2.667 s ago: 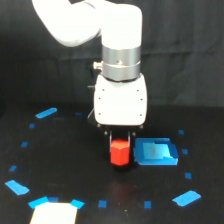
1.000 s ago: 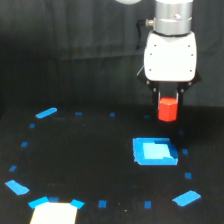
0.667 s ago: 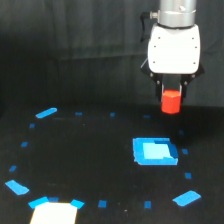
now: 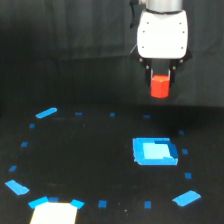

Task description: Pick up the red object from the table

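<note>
High above the table (image 4: 75,150), the gripper (image 4: 161,86) of the xArm6 pinches the red object (image 4: 160,86) between its dark fingers, the jaws pressed against the block's upper sides while its lower half hangs clear beneath them. The block is well off the black surface, with nothing under it but open air; a blue square patch (image 4: 154,151) lies on the table well below the jaws and slightly to the exterior view's left. The lift looks essentially done. The remaining risk is a slip: only the upper part of the stubby block sits inside the jaws, so a sudden jolt or any easing of pressure could let it drop to the table.
</note>
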You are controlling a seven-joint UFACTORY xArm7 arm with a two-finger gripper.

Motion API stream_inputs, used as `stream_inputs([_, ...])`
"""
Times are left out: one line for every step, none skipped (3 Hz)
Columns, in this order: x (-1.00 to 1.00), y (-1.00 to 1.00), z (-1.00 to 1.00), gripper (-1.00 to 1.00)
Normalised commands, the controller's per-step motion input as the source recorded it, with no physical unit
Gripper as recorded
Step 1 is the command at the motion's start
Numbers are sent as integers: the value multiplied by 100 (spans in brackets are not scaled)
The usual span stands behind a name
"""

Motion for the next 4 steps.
stream_inputs([30,-66,33,-98])
stream_inputs([-26,-68,-45,-100])
stream_inputs([-4,-80,45,-100])
stream_inputs([16,-71,-20,-100])
